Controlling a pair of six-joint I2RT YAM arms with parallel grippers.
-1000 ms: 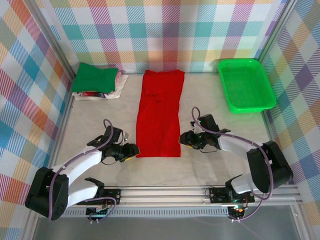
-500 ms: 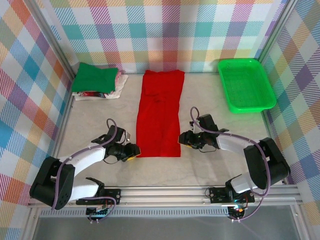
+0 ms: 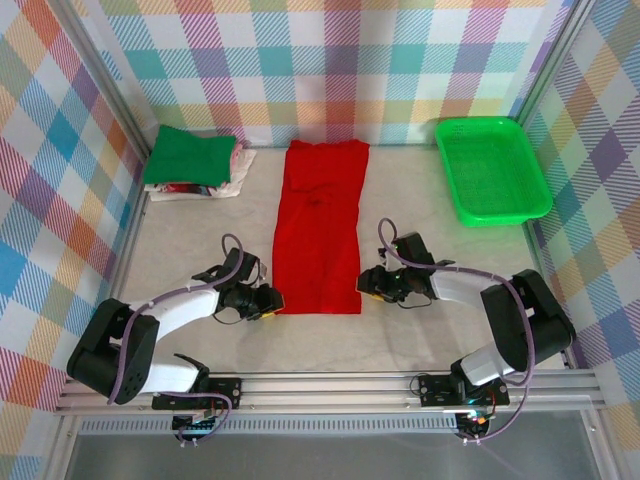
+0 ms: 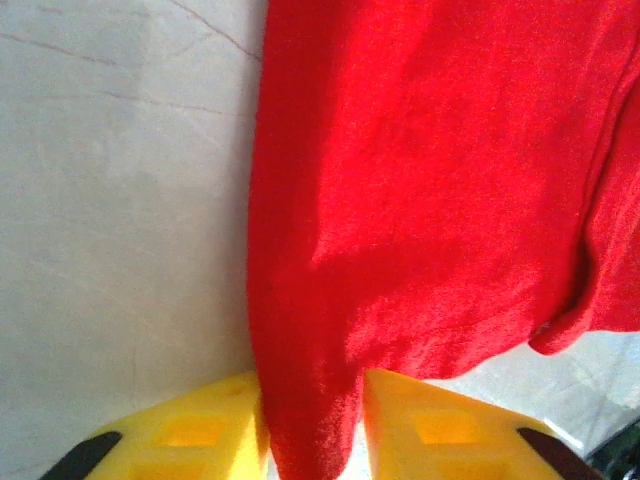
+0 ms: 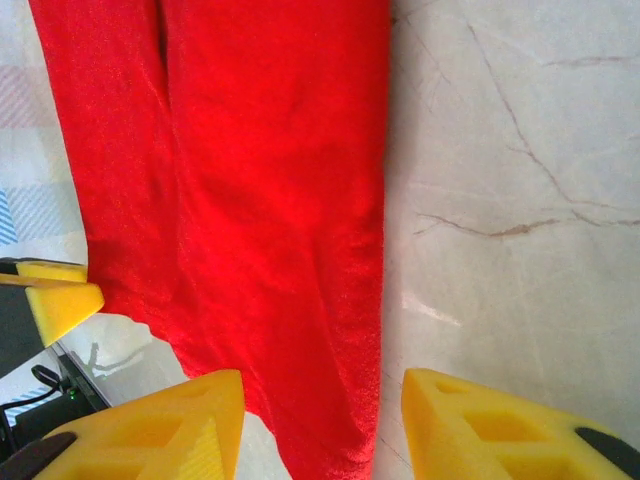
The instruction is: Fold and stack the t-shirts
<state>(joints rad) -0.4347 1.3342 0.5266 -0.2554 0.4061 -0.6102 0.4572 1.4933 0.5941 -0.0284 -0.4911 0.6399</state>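
Red t-shirt (image 3: 320, 225) lies flat on the surface (image 3: 200, 235) so its near corners can be lifted for folding: one corner is between the closing fingers of the left tool (image 4: 312, 400), and the other sits loose inside the spread-open right tool (image 5: 322, 392).

Your two arms reach forward and low, forearms angled inward, wrists facing each other. Left pincer (image 3: 264, 300): jaws narrow, both yellow fingers (image 4: 205, 430) closing around the corner of the red t-shirt (image 4: 420, 180) between them. Right pincer (image 3: 368, 285): jaws wide apart, yellow fingers (image 5: 480, 420) straddling the same shirt's edge, nothing gripped. Its outer finger sits clear of the cloth.
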